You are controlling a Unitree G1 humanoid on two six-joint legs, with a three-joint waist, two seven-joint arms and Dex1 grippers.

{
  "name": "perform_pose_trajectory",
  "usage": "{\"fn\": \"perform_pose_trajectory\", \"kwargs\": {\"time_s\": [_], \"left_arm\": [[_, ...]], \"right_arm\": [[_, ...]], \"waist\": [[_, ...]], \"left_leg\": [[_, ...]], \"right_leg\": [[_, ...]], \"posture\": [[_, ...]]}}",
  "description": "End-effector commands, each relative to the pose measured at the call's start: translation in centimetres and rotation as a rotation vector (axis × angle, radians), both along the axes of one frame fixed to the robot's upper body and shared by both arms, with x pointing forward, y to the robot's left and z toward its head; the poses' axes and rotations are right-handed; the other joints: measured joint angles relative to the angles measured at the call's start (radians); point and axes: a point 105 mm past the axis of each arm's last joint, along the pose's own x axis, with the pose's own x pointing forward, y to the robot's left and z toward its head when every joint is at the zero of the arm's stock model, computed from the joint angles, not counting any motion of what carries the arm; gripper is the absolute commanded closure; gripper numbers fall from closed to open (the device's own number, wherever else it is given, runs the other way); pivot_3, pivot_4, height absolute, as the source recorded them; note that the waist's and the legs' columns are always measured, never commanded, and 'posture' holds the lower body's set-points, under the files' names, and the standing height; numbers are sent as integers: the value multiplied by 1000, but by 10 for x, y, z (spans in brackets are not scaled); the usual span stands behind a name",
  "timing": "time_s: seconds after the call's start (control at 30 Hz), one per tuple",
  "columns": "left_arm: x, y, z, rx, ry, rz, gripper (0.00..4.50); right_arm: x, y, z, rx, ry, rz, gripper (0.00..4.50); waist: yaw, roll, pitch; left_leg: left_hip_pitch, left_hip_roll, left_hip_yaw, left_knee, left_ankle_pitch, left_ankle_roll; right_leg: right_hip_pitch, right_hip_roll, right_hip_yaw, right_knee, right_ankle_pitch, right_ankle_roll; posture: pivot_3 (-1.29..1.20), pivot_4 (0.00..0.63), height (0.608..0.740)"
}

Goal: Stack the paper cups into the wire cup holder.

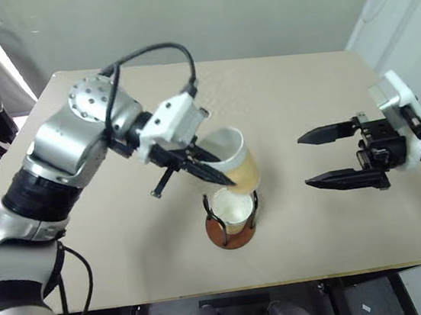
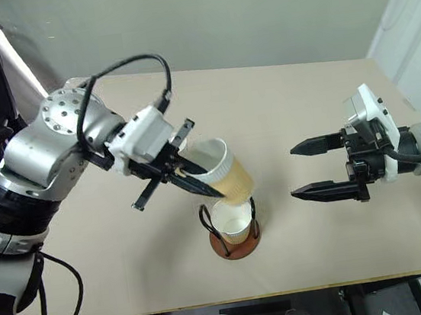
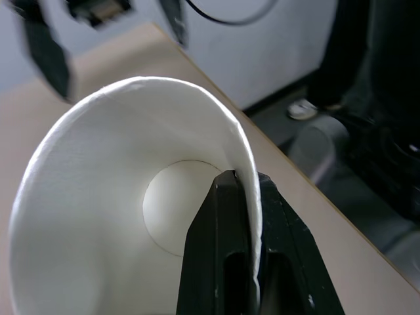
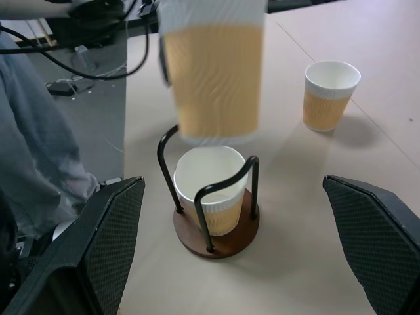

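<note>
You have one cup (image 4: 210,193) seated in the wire holder (image 4: 216,231); your left gripper (image 2: 198,183) pinches a second cup (image 2: 223,170) by its rim just above it; your right gripper (image 1: 332,156) stands wide, empty; the third cup (image 4: 330,94) waits on the table (image 1: 302,92).
</note>
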Motion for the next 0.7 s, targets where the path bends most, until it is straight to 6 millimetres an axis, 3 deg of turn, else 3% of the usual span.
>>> {"fn": "perform_pose_trajectory", "kwargs": {"time_s": [0.03,0.63,0.7], "left_arm": [[-8,2,7,42,-62,-85,4449],[-6,3,-26,151,-95,-147,4449],[-7,3,-27,154,-91,-150,4026]], "right_arm": [[-6,-2,13,5,-61,-10,70],[-7,-2,11,9,-66,-31,70],[-7,-3,11,8,-64,-34,70]], "waist": [[0,0,0],[3,0,0],[4,0,0]], "left_leg": [[0,0,0,0,0,0],[-2,0,0,1,-1,1],[-2,0,0,1,-1,1]], "right_leg": [[0,0,0,0,0,0],[0,0,0,-1,0,0],[0,0,0,-1,0,0]], "posture": [[0,150,740],[0,150,740],[0,150,740]]}}
